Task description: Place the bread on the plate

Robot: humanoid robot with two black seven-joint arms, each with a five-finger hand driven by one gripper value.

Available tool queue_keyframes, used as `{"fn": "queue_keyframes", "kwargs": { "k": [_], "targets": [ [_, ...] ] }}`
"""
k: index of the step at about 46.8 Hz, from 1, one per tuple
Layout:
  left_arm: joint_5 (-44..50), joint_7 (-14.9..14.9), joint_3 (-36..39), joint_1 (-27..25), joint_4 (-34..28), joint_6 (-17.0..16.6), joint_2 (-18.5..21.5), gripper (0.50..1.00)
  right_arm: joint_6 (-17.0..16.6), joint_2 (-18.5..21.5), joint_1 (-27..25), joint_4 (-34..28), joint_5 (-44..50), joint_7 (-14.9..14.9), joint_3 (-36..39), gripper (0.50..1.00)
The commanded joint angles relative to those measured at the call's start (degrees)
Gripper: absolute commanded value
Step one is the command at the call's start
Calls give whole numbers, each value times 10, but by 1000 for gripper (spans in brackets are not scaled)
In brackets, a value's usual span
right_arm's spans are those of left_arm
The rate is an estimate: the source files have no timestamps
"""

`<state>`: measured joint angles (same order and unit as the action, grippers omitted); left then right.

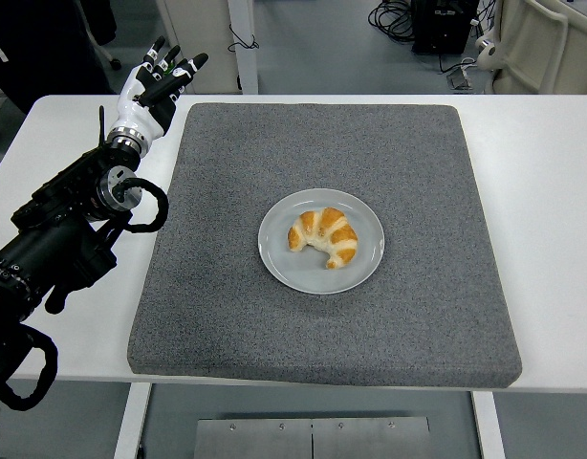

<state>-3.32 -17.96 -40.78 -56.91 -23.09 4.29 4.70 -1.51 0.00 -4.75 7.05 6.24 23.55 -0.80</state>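
Observation:
A golden croissant [324,235] lies on a round grey plate [278,256] in the middle of a dark grey mat [322,143]. My left hand [158,81] is at the far left of the table, beside the mat's far left corner, well away from the plate. Its fingers are spread and it holds nothing. The right arm is out of view.
The mat covers most of the white table [552,191]. A dark-clothed person stands at the top left [45,38]. Cables and equipment lie on the floor beyond the table's far edge.

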Motion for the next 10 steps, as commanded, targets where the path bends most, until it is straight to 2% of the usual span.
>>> {"fn": "queue_keyframes", "kwargs": {
  "k": [1,10],
  "targets": [
    [4,-1,-2,0,10,5,-3,966,0,0,0,0,0,0,0,1000],
    [5,-3,-2,0,24,23,-9,966,0,0,1,0,0,0,-3,1000]
  ]
}}
